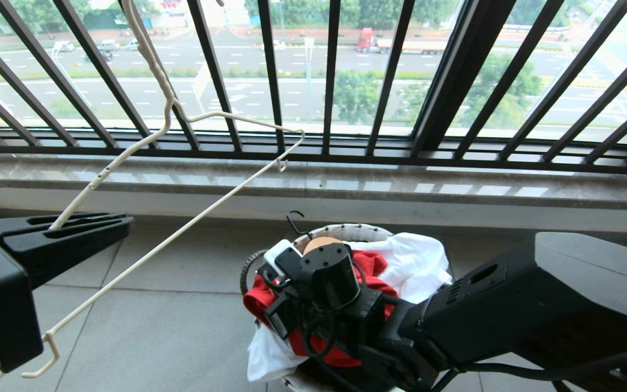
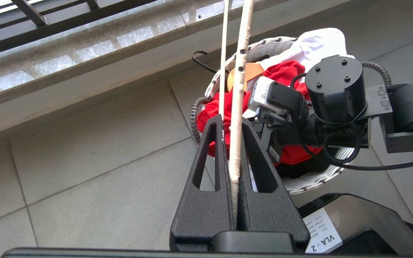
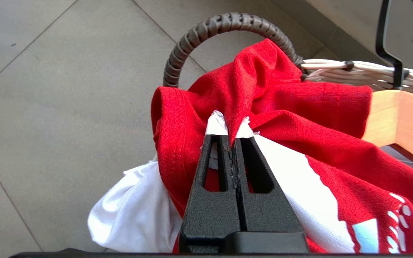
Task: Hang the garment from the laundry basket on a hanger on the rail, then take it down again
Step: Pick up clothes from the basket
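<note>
Right gripper (image 3: 236, 141) pinched shut on red T-shirt (image 3: 299, 104) fold in laundry basket (image 3: 335, 66), left gripper (image 2: 232, 143) clamped on wire hanger (image 1: 194, 228); should lift slowly, clearing the wooden hanger (image 3: 396, 114).

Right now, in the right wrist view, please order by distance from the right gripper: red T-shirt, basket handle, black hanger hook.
From the right gripper:
1. Red T-shirt, pinched between the fingers.
2. Basket handle, arching just behind the shirt.
3. Black hanger hook, farthest, at the basket's far rim.

The floor (image 1: 155, 326) is made of big grey tiles. A round white laundry basket (image 1: 346, 231) stands on it, near the wall under the window. The basket holds clothes.
</note>
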You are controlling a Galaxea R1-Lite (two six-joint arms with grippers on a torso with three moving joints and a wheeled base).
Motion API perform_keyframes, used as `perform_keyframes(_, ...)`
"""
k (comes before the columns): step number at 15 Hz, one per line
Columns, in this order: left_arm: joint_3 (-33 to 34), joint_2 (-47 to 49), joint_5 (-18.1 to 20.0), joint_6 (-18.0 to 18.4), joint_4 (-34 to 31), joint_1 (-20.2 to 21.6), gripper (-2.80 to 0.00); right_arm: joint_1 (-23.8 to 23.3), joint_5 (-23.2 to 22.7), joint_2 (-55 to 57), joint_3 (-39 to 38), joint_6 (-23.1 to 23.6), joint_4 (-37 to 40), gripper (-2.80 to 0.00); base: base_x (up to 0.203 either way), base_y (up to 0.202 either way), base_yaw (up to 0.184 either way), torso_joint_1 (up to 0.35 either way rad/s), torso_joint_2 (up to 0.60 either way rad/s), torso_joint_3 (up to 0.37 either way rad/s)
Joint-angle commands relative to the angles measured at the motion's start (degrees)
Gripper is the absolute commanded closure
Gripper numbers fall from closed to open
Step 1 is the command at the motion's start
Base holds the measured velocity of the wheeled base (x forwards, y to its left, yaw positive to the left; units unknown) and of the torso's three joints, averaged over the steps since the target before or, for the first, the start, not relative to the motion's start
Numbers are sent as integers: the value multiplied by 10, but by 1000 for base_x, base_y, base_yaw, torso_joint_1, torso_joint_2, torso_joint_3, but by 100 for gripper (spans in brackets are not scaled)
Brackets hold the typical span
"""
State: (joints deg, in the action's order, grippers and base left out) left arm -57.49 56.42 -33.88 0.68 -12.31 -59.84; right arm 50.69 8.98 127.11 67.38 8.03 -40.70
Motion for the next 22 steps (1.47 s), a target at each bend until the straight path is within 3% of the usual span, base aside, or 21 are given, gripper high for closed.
perform_keyframes(1,0,0,-2,1,-1,0,0,-12,3,-61,-21,-15,-3,0,0,0,0,0,0,0)
perform_keyframes(7,0,0,-4,2,-1,-1,0,-62,20,-212,-130,-46,-2,0,0,0,0,0,0,0)
perform_keyframes(9,0,1,-3,2,-1,0,0,-83,35,-242,-145,-23,14,0,0,0,0,0,0,0)
perform_keyframes(11,1,4,-3,2,-1,0,0,-98,37,-280,-149,0,75,0,0,0,0,0,0,0)
perform_keyframes(15,6,6,-3,2,0,0,0,-109,38,-319,-151,48,286,0,0,0,0,0,0,0)
perform_keyframes(18,5,5,-4,2,0,-1,0,-114,36,-243,-152,50,264,0,0,0,0,0,0,0)
perform_keyframes(20,4,4,-4,2,0,0,0,-119,33,-190,-154,50,194,0,0,0,0,0,0,0)
perform_keyframes(22,4,4,-4,2,0,0,0,-117,-5,-177,-155,37,135,0,0,0,0,0,0,0)
